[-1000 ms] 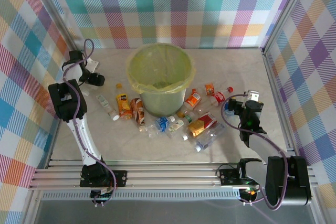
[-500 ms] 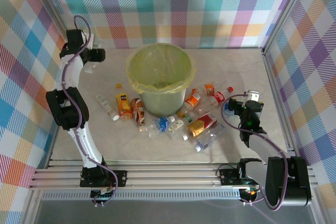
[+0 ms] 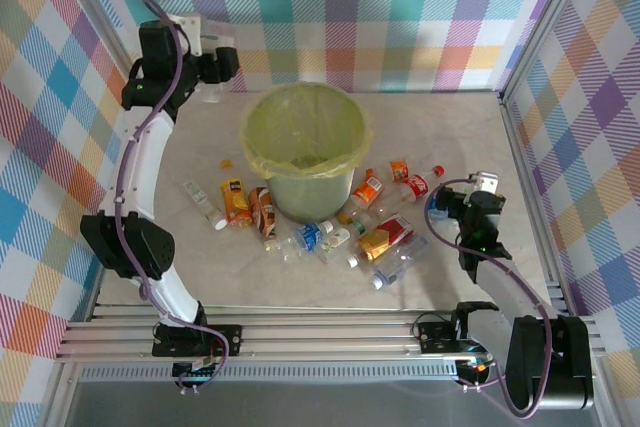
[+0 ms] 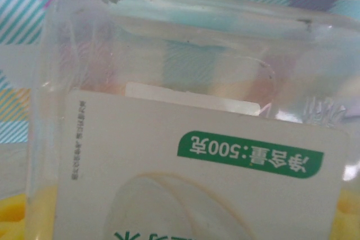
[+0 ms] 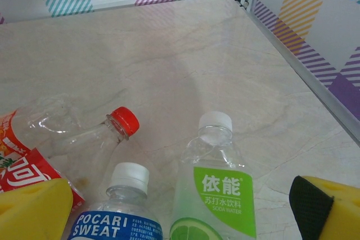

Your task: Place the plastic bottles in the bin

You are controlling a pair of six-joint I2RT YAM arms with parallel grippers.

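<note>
My left gripper (image 3: 217, 60) is raised behind the left rim of the pale green bin (image 3: 305, 147). It is shut on a clear bottle with a white label (image 4: 197, 139) that crowds the left wrist view, with yellow pads (image 4: 11, 217) at the lower corners. Several plastic bottles lie in front of the bin, among them an orange-labelled one (image 3: 237, 202) and a red-labelled one (image 3: 418, 184). My right gripper (image 3: 441, 205) is low at the heap's right end and open (image 5: 180, 220). A Pocari Sweat bottle (image 5: 121, 212) and a green-labelled bottle (image 5: 216, 189) lie between its fingers.
A red-capped clear bottle (image 5: 124, 121) lies just beyond the Pocari bottle. Checked walls and an aluminium frame post (image 3: 520, 147) close in the marble table (image 3: 450, 127). Bare tabletop stretches behind and to the right of the right gripper.
The left arm has risen from the table left of the bin and swung up and right towards the bin's back-left rim, carrying the bottle. The right arm has barely moved.
</note>
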